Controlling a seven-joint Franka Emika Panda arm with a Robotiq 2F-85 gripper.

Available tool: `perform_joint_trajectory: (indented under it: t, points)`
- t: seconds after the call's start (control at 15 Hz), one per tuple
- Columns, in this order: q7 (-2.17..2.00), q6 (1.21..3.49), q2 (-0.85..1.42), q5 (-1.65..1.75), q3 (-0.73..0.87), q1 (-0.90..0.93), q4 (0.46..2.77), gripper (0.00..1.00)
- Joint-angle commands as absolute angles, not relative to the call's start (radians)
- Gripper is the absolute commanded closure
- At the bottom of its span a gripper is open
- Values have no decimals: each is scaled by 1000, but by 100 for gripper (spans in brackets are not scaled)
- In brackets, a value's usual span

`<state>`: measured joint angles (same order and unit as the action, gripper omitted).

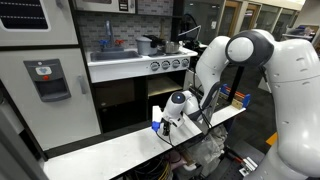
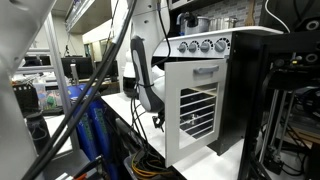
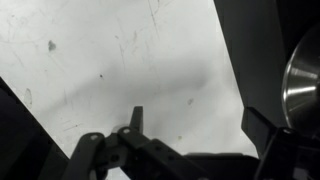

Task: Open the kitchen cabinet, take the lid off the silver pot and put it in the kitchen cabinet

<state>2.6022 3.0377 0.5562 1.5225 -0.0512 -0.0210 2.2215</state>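
The open claw (image 3: 196, 130) hangs over a white table (image 3: 120, 60).

The table has small dark specks and thin scratches on it. The black claw comes in from the bottom. Its two fingers (image 3: 135, 118) stand far apart, and nothing is between them. At the right edge is part of a shiny round silver thing (image 3: 303, 85); what it is cannot be told. It is dark past the table's right side and in the bottom left corner.
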Motion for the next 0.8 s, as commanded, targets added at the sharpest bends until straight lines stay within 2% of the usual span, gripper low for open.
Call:
perform_joint_trajectory:
  t: [0.0, 0.73]
  points:
    - [2602, 3068, 604, 1561, -35, -37, 2165, 0]
    - [2602, 3067, 637, 1566, -22, -45, 2098, 0]
